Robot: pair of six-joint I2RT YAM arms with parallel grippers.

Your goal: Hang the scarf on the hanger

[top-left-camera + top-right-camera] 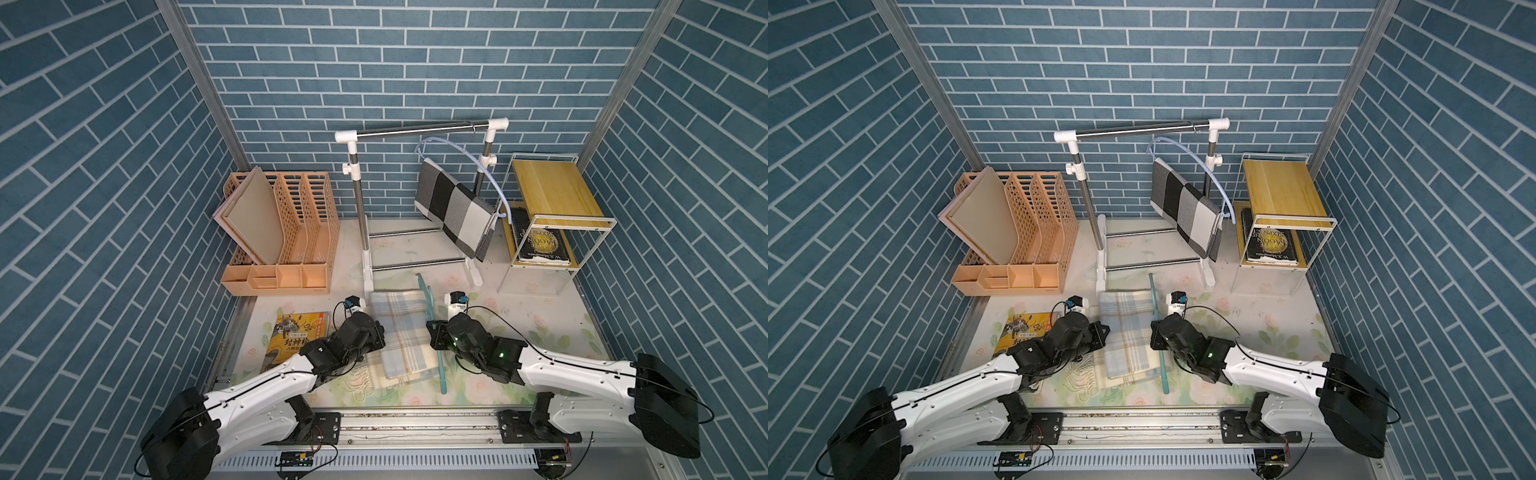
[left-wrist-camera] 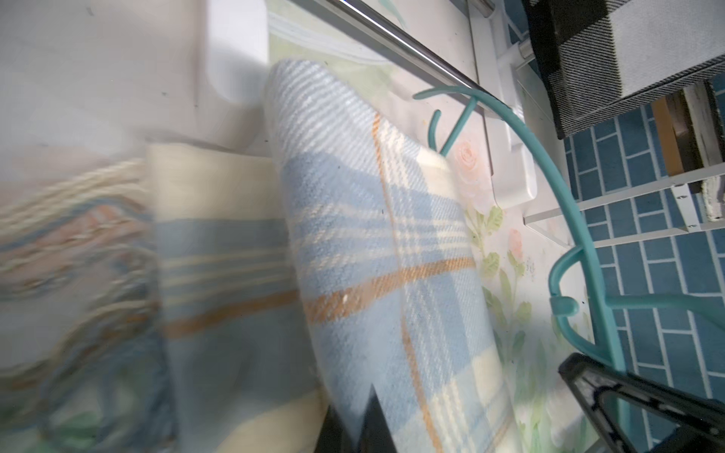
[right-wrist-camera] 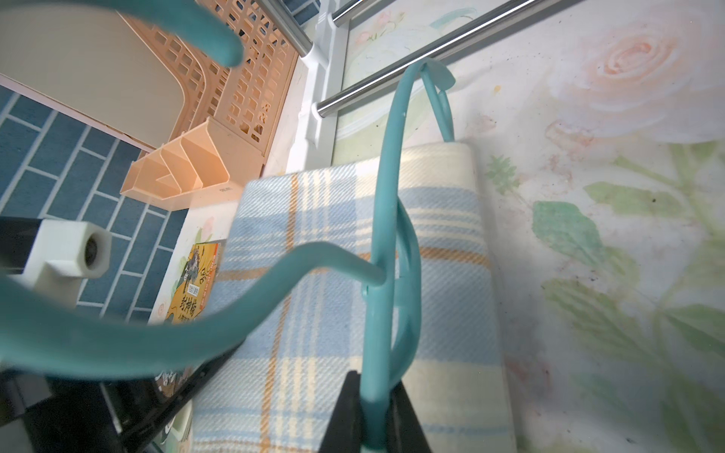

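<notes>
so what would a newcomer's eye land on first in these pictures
The blue plaid scarf lies folded front and centre between the two arms, the left gripper shut on its edge. The right gripper clamps a teal hanger along the scarf's other side. At the back, a black-and-white checked scarf already hangs at the rack.

Bright, even overhead light fills my cell in both top views, shadows soft beneath my arms (image 1: 266, 386); the brick walls (image 1: 83, 208) bow at the edges (a wide lens). My left wrist view shows the scarf (image 2: 353, 255) smearing into blur toward its fringe. In my right wrist view, the hanger (image 3: 372, 313) has its near hook out of focus, and the steel rail (image 3: 372, 86) glints.
</notes>
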